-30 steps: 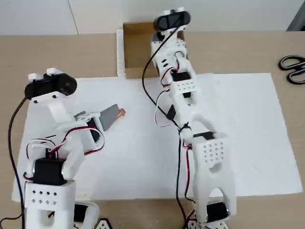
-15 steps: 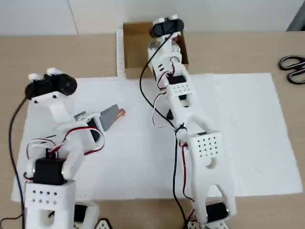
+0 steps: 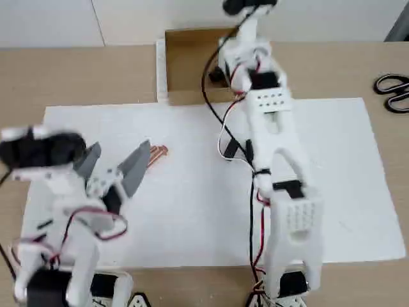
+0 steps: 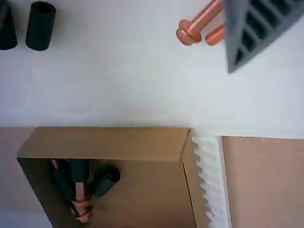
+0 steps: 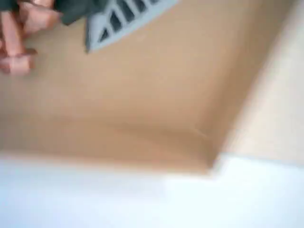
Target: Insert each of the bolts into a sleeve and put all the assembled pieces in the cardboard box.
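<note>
Bolt pickup: left jaws, spread wide, hover by the bolts (image 3: 160, 152); next move, close on one. Right jaws over the box (image 3: 185, 67); grip state indeterminate.

A tan table (image 3: 77, 70) is stretching across the whole high view, with soft, even light falling on it. A large white foam sheet (image 3: 192, 211) is lying flat over its middle. 1 pair of scissors (image 3: 393, 91) is resting on bare wood beside the sheet's far right corner. Behind the table, a pale wall (image 3: 96, 19) is rising, showing 1 thin seam.
</note>
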`<move>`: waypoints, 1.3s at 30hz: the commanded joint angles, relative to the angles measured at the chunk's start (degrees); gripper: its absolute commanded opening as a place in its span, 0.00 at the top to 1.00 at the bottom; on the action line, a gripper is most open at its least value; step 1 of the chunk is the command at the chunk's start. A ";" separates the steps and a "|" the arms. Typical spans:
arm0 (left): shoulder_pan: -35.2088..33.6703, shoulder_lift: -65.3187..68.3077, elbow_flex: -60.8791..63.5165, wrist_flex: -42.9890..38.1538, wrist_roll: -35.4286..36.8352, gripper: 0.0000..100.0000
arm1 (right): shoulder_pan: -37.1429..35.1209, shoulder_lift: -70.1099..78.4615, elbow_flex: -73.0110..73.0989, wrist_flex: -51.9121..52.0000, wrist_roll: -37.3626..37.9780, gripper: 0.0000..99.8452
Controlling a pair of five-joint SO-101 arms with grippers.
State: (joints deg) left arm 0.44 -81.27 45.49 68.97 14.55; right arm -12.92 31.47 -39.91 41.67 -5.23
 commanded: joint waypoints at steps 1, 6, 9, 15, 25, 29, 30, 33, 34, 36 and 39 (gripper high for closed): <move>-0.18 -8.62 5.93 -2.11 -2.81 0.70 | 0.40 -13.85 -2.90 16.66 0.62 0.79; -0.18 -20.66 17.10 -5.27 -2.90 0.70 | 0.57 -21.58 -2.90 34.77 0.35 0.79; -0.18 -23.30 23.43 -7.12 -2.90 0.70 | 0.57 -23.16 -2.90 44.44 0.35 0.79; 0.00 -22.51 29.23 -11.16 -2.81 0.70 | 1.71 -24.92 -1.05 54.64 0.70 0.79; 0.26 -22.51 44.00 -12.84 -2.73 0.70 | 2.95 -30.81 16.00 53.05 0.88 0.76; 0.26 -22.51 47.52 -12.84 -2.73 0.70 | 3.38 -30.64 21.71 51.03 7.56 0.65; 0.26 -22.51 48.40 -12.84 -2.73 0.70 | 3.21 -30.64 23.30 50.15 9.41 0.63; 0.26 -22.51 49.27 -12.84 -2.73 0.70 | 2.33 -30.64 28.04 45.85 11.52 0.61; 0.26 -22.51 49.27 -12.84 -2.73 0.70 | 1.89 -30.64 29.27 44.79 11.69 0.61; 0.26 -22.51 49.27 -12.84 -2.73 0.70 | 0.84 -30.64 31.56 42.42 11.69 0.61; 0.26 -22.51 49.27 -12.84 -2.73 0.70 | -1.01 -30.64 35.34 38.02 11.69 0.61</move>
State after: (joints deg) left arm 0.44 -103.34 94.99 57.45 12.00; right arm -12.57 3.52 -6.77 83.34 5.67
